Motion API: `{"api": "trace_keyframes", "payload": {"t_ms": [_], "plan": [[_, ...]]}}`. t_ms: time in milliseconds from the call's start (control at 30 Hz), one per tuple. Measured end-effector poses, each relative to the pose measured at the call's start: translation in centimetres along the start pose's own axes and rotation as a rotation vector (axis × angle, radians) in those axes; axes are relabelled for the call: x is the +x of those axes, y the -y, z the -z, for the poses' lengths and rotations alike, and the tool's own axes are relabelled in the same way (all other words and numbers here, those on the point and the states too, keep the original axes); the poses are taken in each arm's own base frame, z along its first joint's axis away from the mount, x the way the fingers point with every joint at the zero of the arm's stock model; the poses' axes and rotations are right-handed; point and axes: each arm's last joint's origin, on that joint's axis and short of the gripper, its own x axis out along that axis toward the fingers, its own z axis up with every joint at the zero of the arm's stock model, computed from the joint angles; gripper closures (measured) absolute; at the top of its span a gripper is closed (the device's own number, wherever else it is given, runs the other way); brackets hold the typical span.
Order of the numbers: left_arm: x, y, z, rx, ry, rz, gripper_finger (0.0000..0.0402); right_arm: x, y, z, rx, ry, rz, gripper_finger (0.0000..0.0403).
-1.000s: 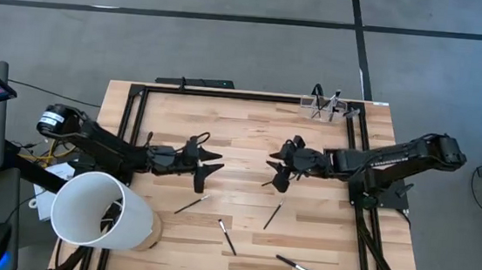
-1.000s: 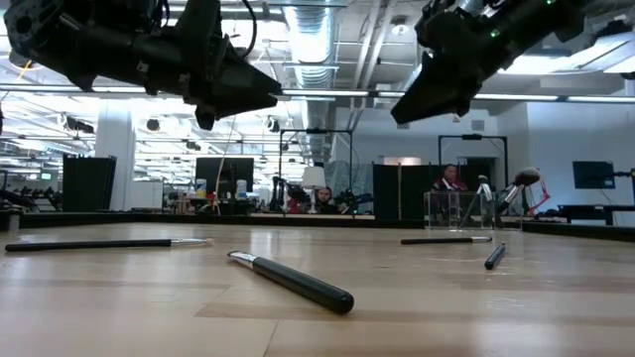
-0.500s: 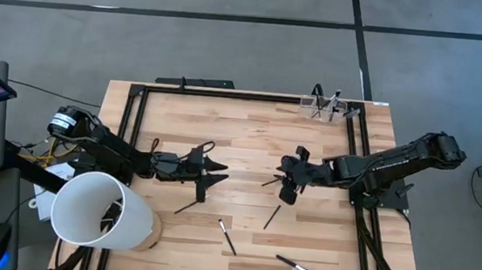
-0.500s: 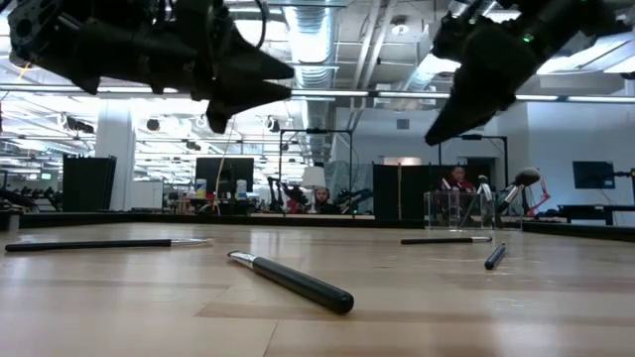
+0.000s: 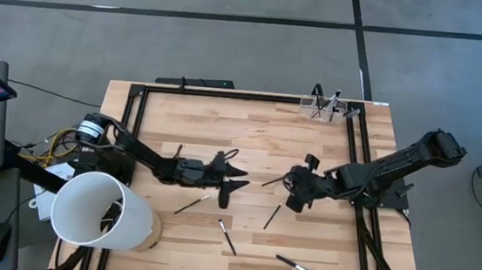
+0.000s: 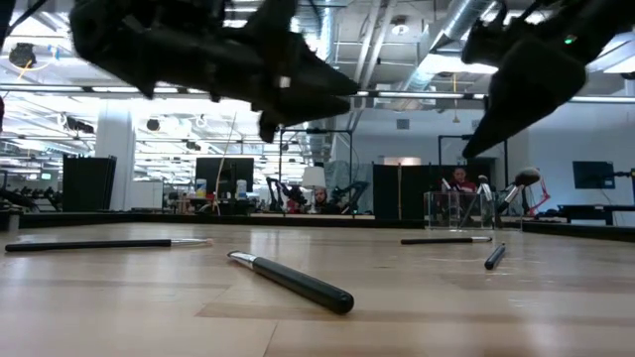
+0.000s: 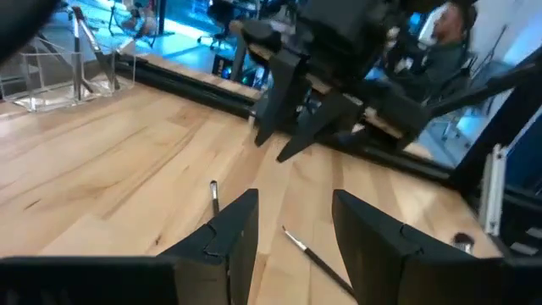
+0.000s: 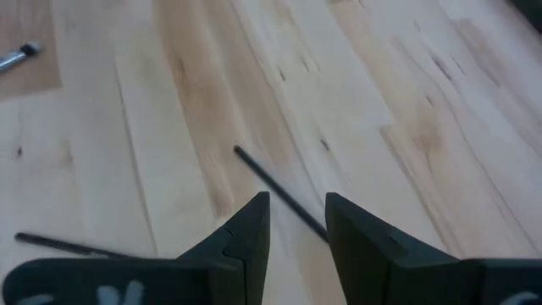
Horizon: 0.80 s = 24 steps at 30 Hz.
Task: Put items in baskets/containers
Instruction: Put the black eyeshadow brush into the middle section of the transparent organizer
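The left arm has pushed in toward the middle of the tabletop [image 5: 250, 127] since a second ago: the left claw [image 5: 236, 176] has slid rightward, and the right claw [image 5: 293, 192] has swung down and a little rightward to hang over a brush.

From the left, a big white tub [image 5: 99, 210] lies tipped on its side in front of the left arm, at the near-left corner. The left claw hovers above the pale wood planks with its fingers [image 7: 229, 229] spread and nothing between them. One thin brush [image 5: 191, 204] lies just to the left and in front of it, and a second brush [image 5: 227, 236] lies nearer the front edge. In the left wrist view a third brush [image 7: 213, 193] lies just ahead of the fingertips.

The right claw faces the left one across a short gap, its fingers [image 8: 250, 229] parted and holding nothing. A dark brush [image 5: 272, 216] lies directly under it, running between the fingers in its wrist view. Another brush [image 5: 296, 266] lies well in front of it, near the front edge.

Well beyond the right claw, at the far right corner, stands the clear holder [image 5: 325, 109], with a few brushes upright in it.

Past the tabletop the low view shows an open workshop with ceiling ducts, dark screens and a seated person [image 6: 453, 182].
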Motion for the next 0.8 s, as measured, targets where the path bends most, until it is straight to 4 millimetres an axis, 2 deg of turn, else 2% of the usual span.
{"api": "trace_keyframes", "payload": {"t_ms": [200,400,600,800], "plan": [[3.3,0.6,-2.0,0.056,-0.126,-0.016,0.0253,-2.5,-0.2,0.5,0.06,0.03,-0.051,0.0296],[5.9,0.7,-2.8,0.122,-0.182,0.018,0.0253,-5.3,-0.4,1.4,0.166,0.059,-0.128,0.0296],[8.5,0.0,-2.4,0.154,-0.207,-0.009,0.0253,-6.6,-1.0,1.9,0.227,0.137,-0.124,0.0296],[10.4,-1.9,-0.7,0.129,-0.273,-0.023,0.0253,-6.5,-1.6,2.2,0.265,0.144,-0.109,0.0296]]}}
